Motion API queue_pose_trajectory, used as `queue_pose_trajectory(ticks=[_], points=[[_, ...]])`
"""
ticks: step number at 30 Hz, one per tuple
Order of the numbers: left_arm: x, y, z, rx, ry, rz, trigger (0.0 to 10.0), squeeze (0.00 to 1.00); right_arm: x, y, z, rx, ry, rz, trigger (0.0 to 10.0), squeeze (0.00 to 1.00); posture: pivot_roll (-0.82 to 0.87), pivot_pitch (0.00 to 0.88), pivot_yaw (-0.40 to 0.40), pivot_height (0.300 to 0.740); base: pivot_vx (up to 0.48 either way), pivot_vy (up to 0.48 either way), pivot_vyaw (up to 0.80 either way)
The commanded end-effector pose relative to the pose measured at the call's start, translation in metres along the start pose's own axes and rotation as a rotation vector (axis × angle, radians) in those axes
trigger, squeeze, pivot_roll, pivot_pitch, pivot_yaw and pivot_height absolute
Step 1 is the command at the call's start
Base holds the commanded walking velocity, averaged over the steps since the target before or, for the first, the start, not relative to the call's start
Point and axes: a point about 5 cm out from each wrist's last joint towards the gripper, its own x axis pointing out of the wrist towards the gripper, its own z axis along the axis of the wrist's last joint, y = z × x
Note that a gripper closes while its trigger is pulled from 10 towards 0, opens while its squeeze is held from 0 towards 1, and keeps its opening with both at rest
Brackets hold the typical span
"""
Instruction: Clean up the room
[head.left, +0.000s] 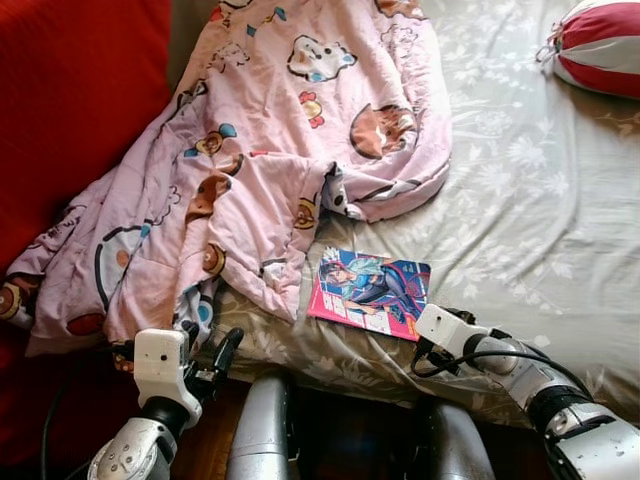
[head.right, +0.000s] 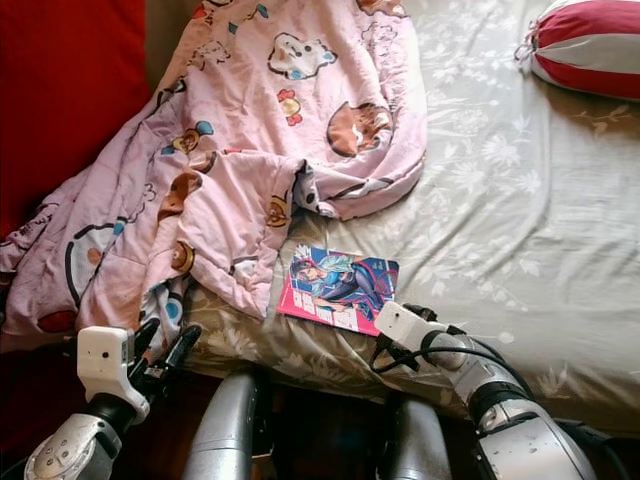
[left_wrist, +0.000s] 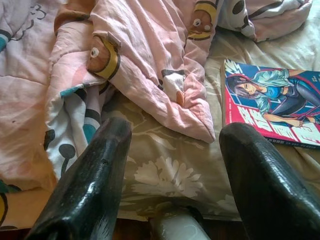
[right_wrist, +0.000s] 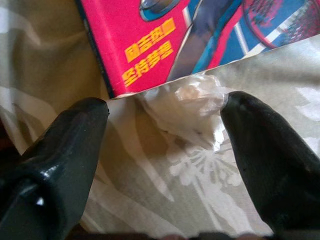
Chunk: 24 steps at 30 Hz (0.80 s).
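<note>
A pink blanket (head.left: 260, 150) printed with cartoon animals lies crumpled over the left half of the bed. Beside its lower edge, a bright comic magazine (head.left: 370, 290) lies flat on the pale green flowered sheet (head.left: 530, 200). My right gripper (right_wrist: 165, 107) is open and low over the sheet at the magazine's near corner (right_wrist: 150, 35). A small crumpled whitish lump (right_wrist: 185, 107) sits between its fingers; paper or a fold of sheet, I cannot tell. My left gripper (head.left: 210, 345) is open at the bed's front edge, just below the blanket's hanging hem (left_wrist: 140, 50).
A red and white striped cushion (head.left: 600, 45) rests at the far right of the bed. A tall red surface (head.left: 70, 110) runs along the bed's left side. My silver legs (head.left: 260, 430) stand against the bed's front edge.
</note>
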Motion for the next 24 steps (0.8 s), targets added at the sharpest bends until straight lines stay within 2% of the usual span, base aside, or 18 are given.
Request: queue_pose_trajectory(ticks=[1,5,10,11,12,13,16,17,19,22,23,24], points=[[-0.004,0.002,-0.002,-0.009,0.017,0.002,10.0,0.00,0.000,0.010,-0.008,0.015,0.026,0.027,10.0,0.00,0.30,0.311,0.088,0.613,0.000,0.000,0.00],[-0.011,0.001,-0.004,-0.004,0.048,-0.003,10.0,0.00,-0.003,-0.006,-0.012,0.014,0.074,-0.072,10.0,0.00,0.31,0.315,0.096,0.613,0.000,0.000,0.00],[-0.012,0.001,-0.004,-0.006,0.050,0.002,10.0,0.00,-0.004,-0.010,-0.014,0.020,0.084,-0.095,10.0,0.00,0.31,0.311,0.095,0.613,0.000,0.000,0.00],[-0.012,0.002,-0.003,-0.005,0.051,0.003,10.0,0.00,-0.004,-0.010,-0.013,0.020,0.084,-0.095,4.4,0.00,0.31,0.310,0.095,0.613,0.000,0.000,0.00],[-0.012,0.002,-0.003,-0.005,0.051,0.003,10.0,0.00,-0.004,-0.010,-0.013,0.020,0.084,-0.095,4.4,0.00,0.31,0.310,0.095,0.613,0.000,0.000,0.00],[-0.012,0.001,-0.003,-0.005,0.051,0.001,10.0,0.00,-0.004,-0.009,-0.013,0.016,0.079,-0.087,0.0,0.00,0.31,0.310,0.095,0.613,0.000,0.000,0.00],[-0.012,0.000,-0.002,-0.006,0.052,-0.001,10.0,0.00,-0.003,-0.009,-0.009,0.020,0.064,-0.090,0.0,0.00,0.31,0.307,0.097,0.613,0.000,0.000,0.00],[-0.011,0.000,-0.002,-0.005,0.052,-0.001,10.0,0.00,-0.002,-0.008,-0.008,0.019,0.062,-0.091,0.6,0.00,0.31,0.306,0.097,0.613,0.000,0.000,0.00],[-0.011,0.000,-0.001,-0.005,0.052,-0.001,10.0,0.00,-0.002,-0.008,-0.008,0.019,0.064,-0.088,2.9,0.00,0.31,0.304,0.098,0.613,0.000,0.000,0.00],[-0.011,0.001,-0.001,-0.004,0.052,-0.001,10.0,0.00,-0.002,-0.007,-0.008,0.015,0.072,-0.085,3.4,0.00,0.31,0.303,0.100,0.613,0.000,0.000,0.00],[-0.011,0.001,-0.001,-0.004,0.053,-0.001,10.0,0.00,-0.001,-0.006,-0.008,0.012,0.075,-0.083,4.9,0.00,0.31,0.303,0.100,0.613,0.000,0.000,0.00],[-0.011,0.001,-0.001,-0.002,0.056,-0.002,10.0,0.00,-0.001,-0.005,-0.009,0.012,0.082,-0.078,10.0,0.00,0.31,0.303,0.100,0.613,0.000,0.000,0.00]])
